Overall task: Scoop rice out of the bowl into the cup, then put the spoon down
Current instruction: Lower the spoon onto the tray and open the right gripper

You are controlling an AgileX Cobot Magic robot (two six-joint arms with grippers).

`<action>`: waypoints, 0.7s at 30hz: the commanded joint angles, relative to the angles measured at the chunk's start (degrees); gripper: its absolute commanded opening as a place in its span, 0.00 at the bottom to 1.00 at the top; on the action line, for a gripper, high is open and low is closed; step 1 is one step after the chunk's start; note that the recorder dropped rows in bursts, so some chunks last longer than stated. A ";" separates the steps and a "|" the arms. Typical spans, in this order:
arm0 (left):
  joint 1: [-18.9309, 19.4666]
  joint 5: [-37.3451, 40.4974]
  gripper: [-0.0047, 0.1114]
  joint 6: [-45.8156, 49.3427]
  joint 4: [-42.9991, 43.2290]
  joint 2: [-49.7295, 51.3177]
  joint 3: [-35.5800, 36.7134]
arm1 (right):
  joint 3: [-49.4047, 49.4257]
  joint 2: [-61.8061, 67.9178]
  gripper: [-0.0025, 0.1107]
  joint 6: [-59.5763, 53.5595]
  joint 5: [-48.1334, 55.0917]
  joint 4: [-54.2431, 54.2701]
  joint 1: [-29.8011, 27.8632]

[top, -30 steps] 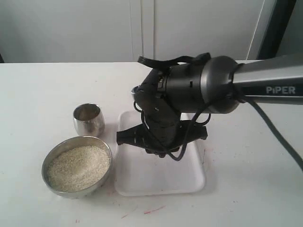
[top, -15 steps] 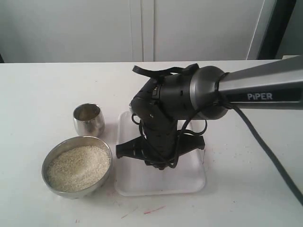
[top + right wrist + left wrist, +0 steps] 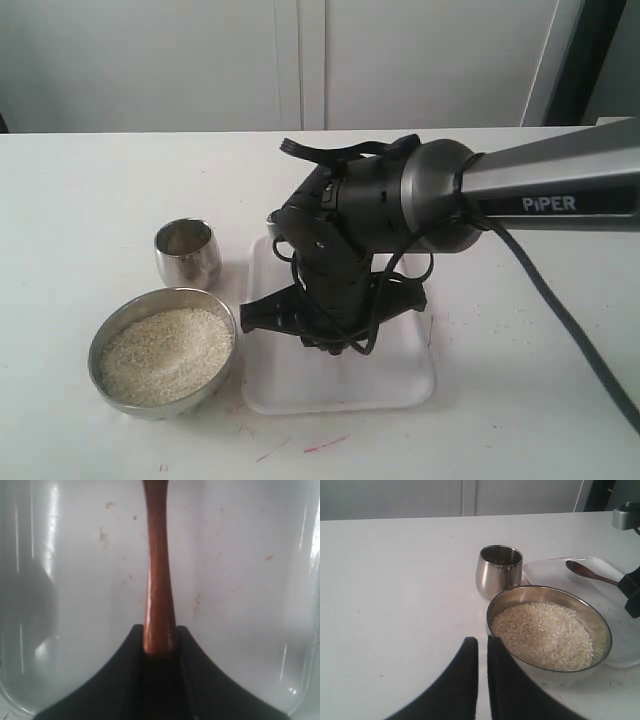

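The steel bowl holds rice at the front left of the table, with the small steel cup just behind it. My right gripper hangs low over the white tray, shut on the handle of the dark wooden spoon. In the exterior view the arm hides the spoon. In the left wrist view the spoon lies over the tray, beyond the cup, the bowl and the rice. My left gripper is partly open and empty beside the bowl.
The right arm's bulky wrist covers most of the tray's middle. A few red marks stain the table in front of the tray. White cupboard fronts stand behind the table.
The right arm has come down toward the tray and shifted slightly left. Bowl, cup and rice have not moved.
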 commanded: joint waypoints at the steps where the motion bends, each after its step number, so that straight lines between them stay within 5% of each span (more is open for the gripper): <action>1: -0.38 -0.21 0.16 0.01 -0.55 0.04 -0.36 | -0.40 -0.04 0.02 -0.82 -1.23 -0.43 -0.36; 11: -0.38 -0.21 0.16 0.01 -0.55 0.04 -0.36 | -0.40 0.56 0.03 -2.19 0.22 -0.47 -0.36; 21: -0.38 -0.21 0.16 0.01 -0.55 0.04 -0.36 | -0.40 1.17 0.27 -2.08 -0.18 -0.37 -0.36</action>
